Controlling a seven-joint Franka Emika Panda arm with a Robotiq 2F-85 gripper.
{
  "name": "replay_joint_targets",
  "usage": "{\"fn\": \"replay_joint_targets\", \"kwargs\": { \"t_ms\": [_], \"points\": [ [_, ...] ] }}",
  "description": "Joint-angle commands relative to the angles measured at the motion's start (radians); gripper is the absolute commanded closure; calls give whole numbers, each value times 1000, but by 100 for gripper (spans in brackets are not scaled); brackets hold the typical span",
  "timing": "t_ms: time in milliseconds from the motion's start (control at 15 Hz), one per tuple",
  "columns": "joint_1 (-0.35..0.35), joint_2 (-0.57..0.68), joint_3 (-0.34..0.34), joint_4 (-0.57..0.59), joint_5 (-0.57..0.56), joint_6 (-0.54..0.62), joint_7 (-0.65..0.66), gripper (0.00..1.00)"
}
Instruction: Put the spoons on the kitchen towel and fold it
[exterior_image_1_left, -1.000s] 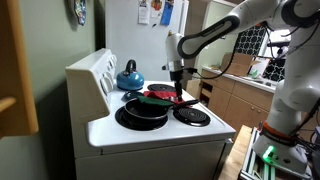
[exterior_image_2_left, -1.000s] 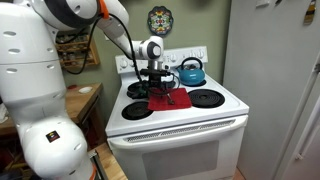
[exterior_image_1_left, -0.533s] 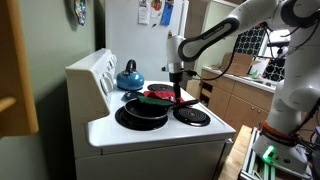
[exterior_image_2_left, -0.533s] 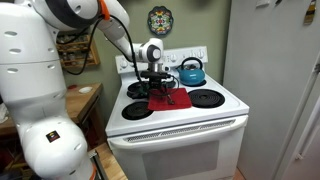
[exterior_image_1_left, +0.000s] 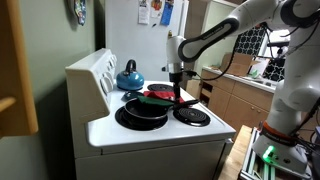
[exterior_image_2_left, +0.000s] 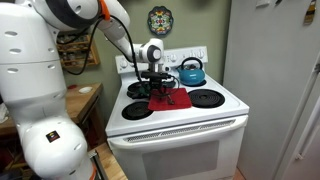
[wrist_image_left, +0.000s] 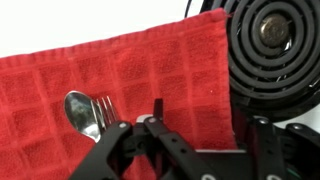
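Wrist view: kitchen towel (wrist_image_left: 150, 70), red w/ waffle weave, fills most of the pic and lies flat, not folded. Its right edge sits just beside a black coil burner (wrist_image_left: 275, 50). The spoon and fork (wrist_image_left: 88, 112) lie on the towel at lower left as two shiny utensil heads side by side. One is a rounded bowl, the other looks pronged, more like a fork. Their handles run down under the gripper and are hidden there.

Gripper (wrist_image_left: 205, 128) comes in from the bottom edge. One finger (wrist_image_left: 150, 122) is just right of the utensil heads and the other is over by the burner rim. The fingers are spread, w/ bare towel showing in the gap and nothing pinched. Can't tell if the tips touch the cloth.

In both exterior views the gripper (exterior_image_1_left: 177, 92) (exterior_image_2_left: 155, 85) points straight down over the towel (exterior_image_1_left: 165, 101) (exterior_image_2_left: 170, 101), which lies mid-stovetop between the burners on a white stove (exterior_image_2_left: 180, 125). The arm (exterior_image_1_left: 215, 35) reaches in from the side. A blue kettle (exterior_image_2_left: 190, 72) stands at the back, apart from the towel. A black pan (exterior_image_1_left: 140, 115) sits on the back burner just beside the towel. A slim green strip (exterior_image_1_left: 155, 92) lies across the top of the pan, too small to say what it is. The shiny heads can't be made out at this distance.
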Motion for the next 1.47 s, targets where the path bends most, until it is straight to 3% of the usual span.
{"fn": "replay_joint_targets", "kwargs": {
  "t_ms": [0, 333, 400, 600, 733, 933, 1400],
  "points": [
    [-4, -19, -7, -26, -8, 28, -1, 63],
    [-10, -28, -17, -18, -29, 51, 9, 86],
    [-12, -30, -20, -14, -32, 59, 7, 83],
    [-21, -31, -34, -3, -65, 72, 20, 91],
    [-26, -30, -44, -1, -83, 80, 24, 91],
    [-36, -27, -59, -1, -101, 91, 29, 100],
    [-42, -9, -64, 10, -139, 120, 1, 99]
  ]
}}
